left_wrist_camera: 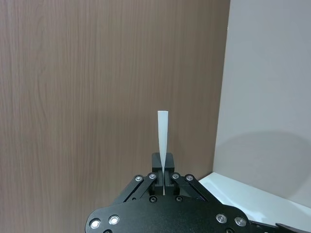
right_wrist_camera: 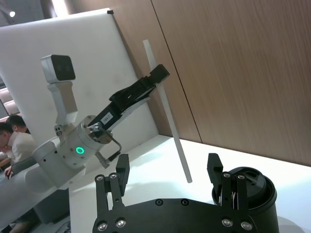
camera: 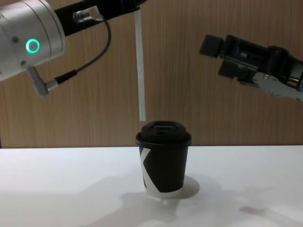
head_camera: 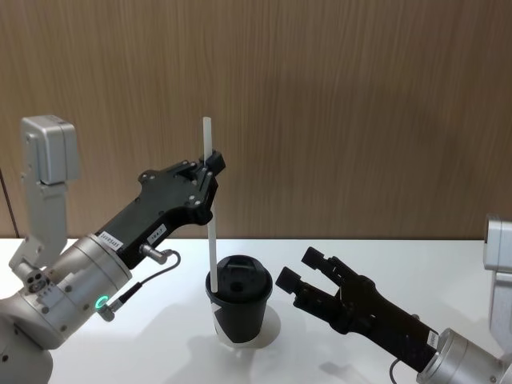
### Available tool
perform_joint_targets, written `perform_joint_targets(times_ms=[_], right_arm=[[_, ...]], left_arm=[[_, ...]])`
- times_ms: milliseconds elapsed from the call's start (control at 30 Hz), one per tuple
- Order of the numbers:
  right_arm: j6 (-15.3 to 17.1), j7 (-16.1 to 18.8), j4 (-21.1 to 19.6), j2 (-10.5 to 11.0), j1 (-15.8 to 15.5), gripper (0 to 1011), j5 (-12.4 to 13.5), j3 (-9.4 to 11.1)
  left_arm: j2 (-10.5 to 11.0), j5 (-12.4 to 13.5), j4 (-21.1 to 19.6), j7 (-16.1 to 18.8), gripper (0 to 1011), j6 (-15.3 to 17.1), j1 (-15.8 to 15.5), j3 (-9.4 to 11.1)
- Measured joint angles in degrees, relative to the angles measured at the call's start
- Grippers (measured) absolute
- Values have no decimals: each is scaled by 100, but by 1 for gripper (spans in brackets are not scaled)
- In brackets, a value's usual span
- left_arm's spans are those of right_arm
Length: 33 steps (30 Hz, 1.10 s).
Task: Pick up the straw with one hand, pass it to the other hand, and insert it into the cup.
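Left hand (head_camera: 212, 164) is up and to the left of the cup (head_camera: 240, 308), clenched on the straw (head_camera: 211, 232) near the straw's top end, with a short bit sticking out above the fingers. The straw hangs upright, slightly tilted. In the chest view its lower tip (camera: 142, 117) sits just above lid height at the cup's left edge, not inside the lid. In the right wrist view the straw (right_wrist_camera: 165, 107) ends apart from the cup (right_wrist_camera: 245, 189), with bare table between them. The cup stands upright on the white table (head_camera: 168, 344), its black domed lid on and the white angular mark facing the chest camera (camera: 163, 161). Right hand (head_camera: 300, 270) hovers just right of the cup at about lid height, fingers spread wide and holding nothing, touching neither cup nor straw. In the chest view it sits higher, to the upper right of the cup (camera: 218, 56). A wood-panel wall (head_camera: 360, 120) is behind the cup. The left arm's cable (head_camera: 148, 276) loops to the cup's left, clear of it. Nothing lies between the straw tip and the lid.
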Motion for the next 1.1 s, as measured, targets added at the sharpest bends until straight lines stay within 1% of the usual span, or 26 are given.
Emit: perform_joint_targets(times_ms=[700, 1100], right_arm=[[0, 0, 0, 0, 0, 1001, 0, 0], [0, 0, 0, 0, 0, 1001, 0, 0]], left_arm=[[-279, 95, 743, -348, 18, -92, -372, 34], [-454, 103, 1256, -655, 18, -130, -665, 56]])
